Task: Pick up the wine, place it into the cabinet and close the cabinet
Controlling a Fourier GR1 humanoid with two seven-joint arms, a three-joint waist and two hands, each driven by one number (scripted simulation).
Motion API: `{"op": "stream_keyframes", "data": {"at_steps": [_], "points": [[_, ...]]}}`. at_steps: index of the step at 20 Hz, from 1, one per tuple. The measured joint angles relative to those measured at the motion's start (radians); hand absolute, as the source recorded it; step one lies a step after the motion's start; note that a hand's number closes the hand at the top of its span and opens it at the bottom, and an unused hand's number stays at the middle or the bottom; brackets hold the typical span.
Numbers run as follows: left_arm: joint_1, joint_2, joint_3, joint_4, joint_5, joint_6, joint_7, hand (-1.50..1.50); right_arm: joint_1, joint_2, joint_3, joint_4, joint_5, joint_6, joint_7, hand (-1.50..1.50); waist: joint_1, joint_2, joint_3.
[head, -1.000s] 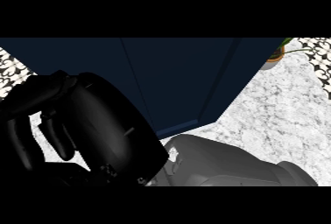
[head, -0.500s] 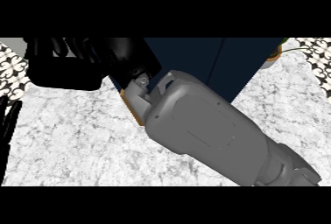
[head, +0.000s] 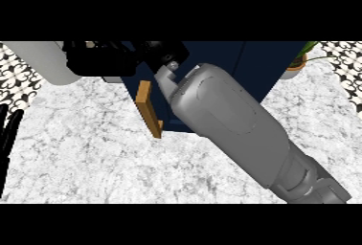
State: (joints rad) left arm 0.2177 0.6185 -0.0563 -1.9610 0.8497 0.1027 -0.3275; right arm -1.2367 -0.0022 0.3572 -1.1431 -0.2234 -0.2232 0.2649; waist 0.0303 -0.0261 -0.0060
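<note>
Risk: right hand at 11 o'clock is up vs. the cabinet front w/ the wine hidden, can't tell if it's held, so a pull-back could tip it or clip the open door. Left hand at 9 o'clock edge, fingers straight, holding nothing. Marble counter, plant at 1 o'clock, patterned tiles in corners.

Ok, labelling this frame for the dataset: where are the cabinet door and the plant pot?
cabinet door [head: 148, 109], head view, its wooden edge.
plant pot [head: 295, 67], head view, its side.
</note>
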Motion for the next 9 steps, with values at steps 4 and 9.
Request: {"op": "stream_keyframes", "data": {"at_steps": [4,9], "points": [[-0.005,-0.003,0.007,0.001,-0.001,-0.006,0.005,-1.5,0.015,-0.021,0.004,0.021,0.019,0.047,-0.072,1.5,0.004,-0.01,-0.005],[-0.021,-0.013,0.0,0.008,-0.014,0.001,0.011,-1.5,0.019,-0.045,0.014,0.036,0.046,0.079,-0.104,1.5,0.002,-0.016,-0.004]]}}
